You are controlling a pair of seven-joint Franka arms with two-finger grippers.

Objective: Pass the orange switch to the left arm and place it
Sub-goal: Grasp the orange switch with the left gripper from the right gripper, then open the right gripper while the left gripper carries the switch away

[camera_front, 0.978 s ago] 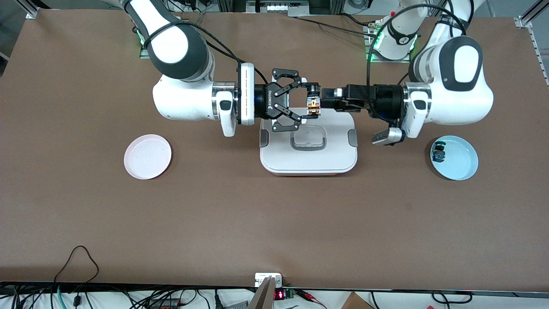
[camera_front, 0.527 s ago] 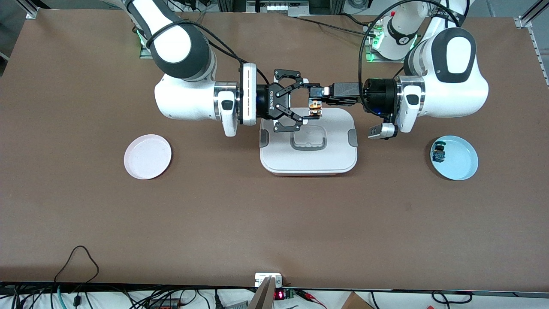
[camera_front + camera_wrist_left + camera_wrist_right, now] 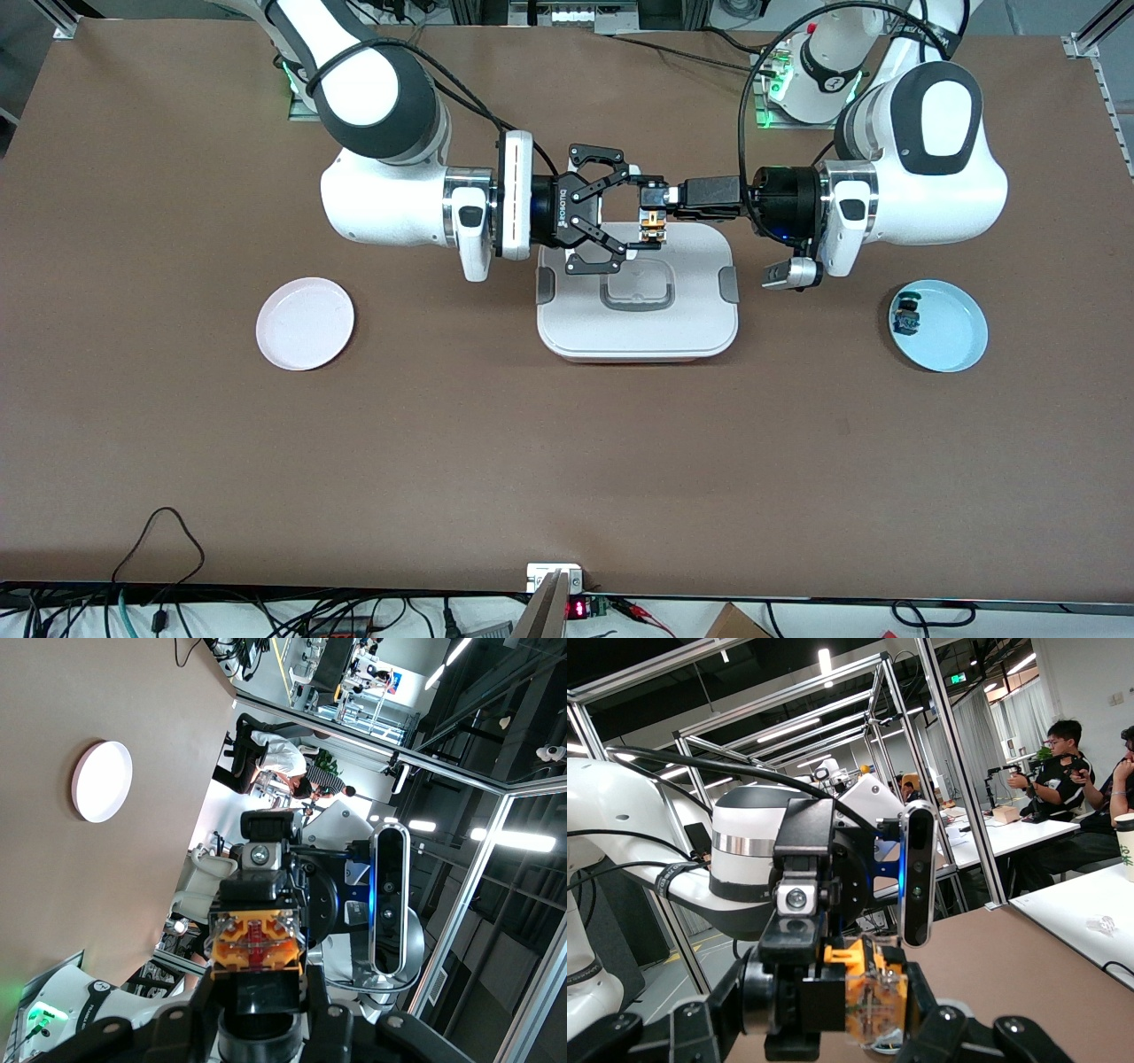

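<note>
- Above the box (image 3: 636,301), we are meeting mid-air: the right gripper (image 3: 640,219) and left gripper (image 3: 656,198) are both clamped on the orange switch (image 3: 653,223), which is hanging over the lid's edge nearest the robots' bases.
- We are judging this as the handover itself. To do it well, one gripper should be letting go only once the other's hold is firm, opening without tugging the part sideways.
- We are wanting both arms kept high, so nothing is dipping toward the lid.
- The pink plate (image 3: 305,322) is waiting empty toward the right arm's end; the blue plate (image 3: 939,325) is holding a blue-and-black switch (image 3: 905,316).
</note>
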